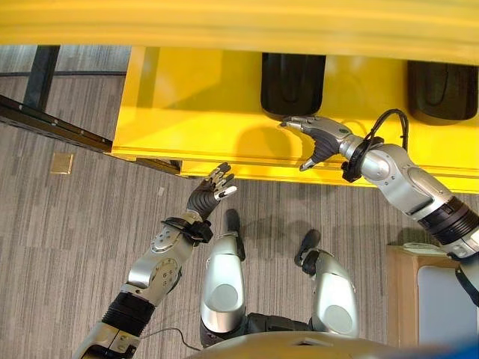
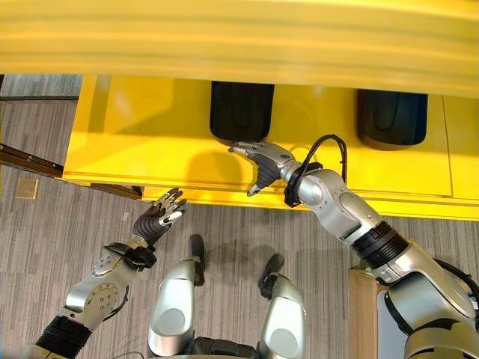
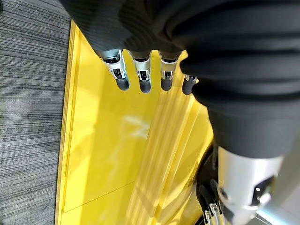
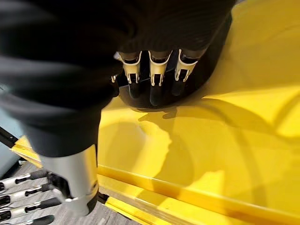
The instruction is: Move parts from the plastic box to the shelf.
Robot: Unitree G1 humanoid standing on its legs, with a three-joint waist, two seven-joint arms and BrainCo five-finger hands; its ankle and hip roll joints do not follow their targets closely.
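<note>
Head stereo pair: both eyes look steeply down from above onto the yellow shelf (image 1: 202, 112) and grey carpet floor (image 1: 67, 239). Right eye view sits slightly to one side, so the two black parts (image 2: 241, 111) land further left in it than in the left eye view.

Left wrist camera: very close, looks along the left hand (image 3: 140, 70) at the shelf face and carpet edge.

Right wrist camera: very close, looks along the right hand (image 4: 157, 70) onto the shelf surface and one black part, shared with the head views.
</note>
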